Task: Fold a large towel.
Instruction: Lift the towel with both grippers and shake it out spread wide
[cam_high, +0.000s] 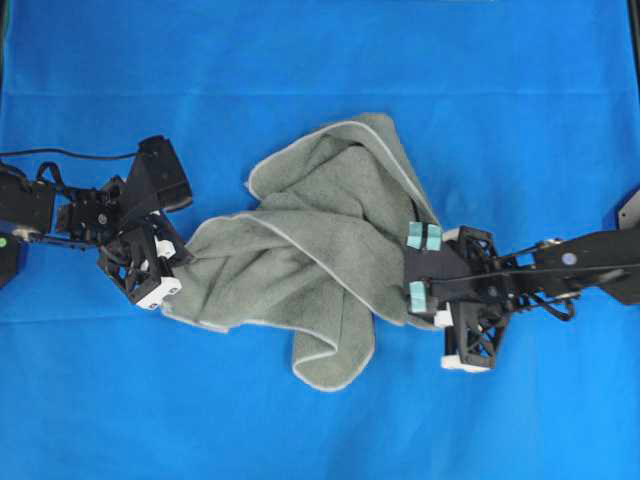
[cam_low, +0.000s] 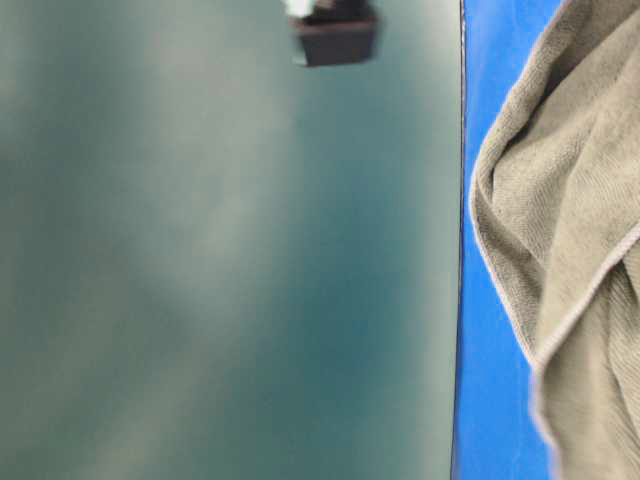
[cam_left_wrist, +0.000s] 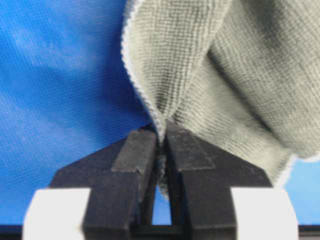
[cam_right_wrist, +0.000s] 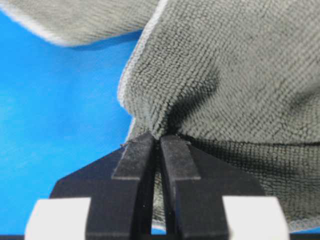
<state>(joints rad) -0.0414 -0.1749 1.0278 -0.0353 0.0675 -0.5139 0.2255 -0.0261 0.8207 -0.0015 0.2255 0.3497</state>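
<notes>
Fingers (cam_left_wrist: 137, 155) of left gripper (cam_left_wrist: 162, 145) & right gripper (cam_right_wrist: 159, 142) both pinching fuzzy grey-green towel (cam_high: 320, 230), crumpled, pale-edged, on smooth blue cloth (cam_high: 300, 60).

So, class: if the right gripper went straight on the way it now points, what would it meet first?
The towel. The right gripper has its jaws shut on a fold, and the bunched cloth lies directly ahead; how deep that heap is, the wrist view cannot show.

Robot lab bench: blue cloth (cam_high: 300, 60) over table, twin arms.
</notes>
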